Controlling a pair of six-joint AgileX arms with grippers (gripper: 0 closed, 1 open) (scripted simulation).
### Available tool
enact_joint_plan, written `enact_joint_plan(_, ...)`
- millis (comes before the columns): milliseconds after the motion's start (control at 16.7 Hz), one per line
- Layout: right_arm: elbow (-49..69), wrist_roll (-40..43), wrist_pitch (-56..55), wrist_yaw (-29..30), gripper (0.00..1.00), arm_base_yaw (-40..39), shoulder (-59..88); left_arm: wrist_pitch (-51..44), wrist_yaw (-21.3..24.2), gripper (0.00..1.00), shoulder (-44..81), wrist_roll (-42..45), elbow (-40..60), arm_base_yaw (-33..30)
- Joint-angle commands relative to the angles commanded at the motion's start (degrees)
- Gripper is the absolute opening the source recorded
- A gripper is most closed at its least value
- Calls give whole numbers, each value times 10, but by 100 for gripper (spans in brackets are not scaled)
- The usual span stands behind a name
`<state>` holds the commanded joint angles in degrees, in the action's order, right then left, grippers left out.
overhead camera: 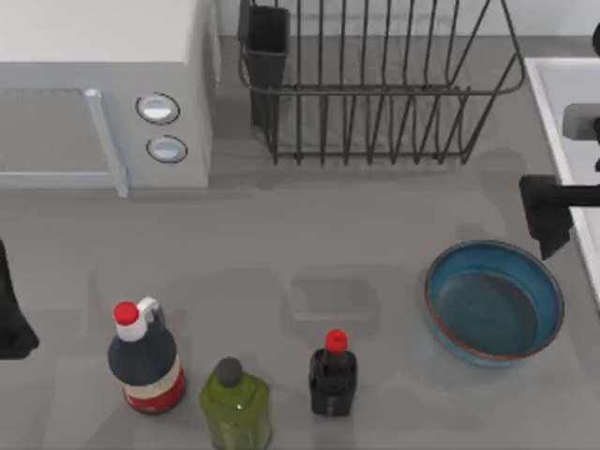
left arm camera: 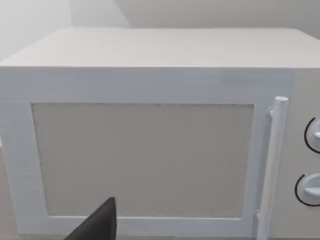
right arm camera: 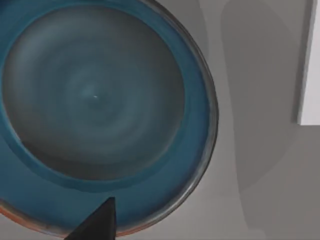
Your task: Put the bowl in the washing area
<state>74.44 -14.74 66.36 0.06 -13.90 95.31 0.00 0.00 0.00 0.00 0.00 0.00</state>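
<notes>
The teal-blue bowl (overhead camera: 494,302) stands upright on the grey counter (overhead camera: 309,244) at its right side, near the white sink basin (overhead camera: 562,103) but apart from it. The right claw (overhead camera: 548,217) hangs above the counter just beside the far right rim of the bowl, between bowl and sink; I cannot tell if it is apart or together. In the right wrist view the bowl (right arm camera: 100,110) lies directly below. The left claw (overhead camera: 11,309) is at the left edge, facing the white microwave (left arm camera: 150,130). A dish rack (overhead camera: 375,84) stands behind, and three bottles (overhead camera: 234,384) are in front.
</notes>
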Motion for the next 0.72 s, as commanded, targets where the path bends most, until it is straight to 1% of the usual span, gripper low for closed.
enact_joint_plan(180, 29, -5, 24, 0, 100, -6, 33, 0, 0, 100, 0, 0, 0, 0)
enact_joint_plan(480, 25, -4, 21, 0, 100, -3, 32, 0, 0, 100, 0, 0, 0, 0)
enact_joint_plan(600, 9, -4, 0, 0, 100, -4, 38, 0, 0, 100, 0, 0, 0, 0)
enact_joint_plan(720, -22, -4, -45, 0, 100, -5, 52, 0, 0, 100, 0, 0, 0, 0)
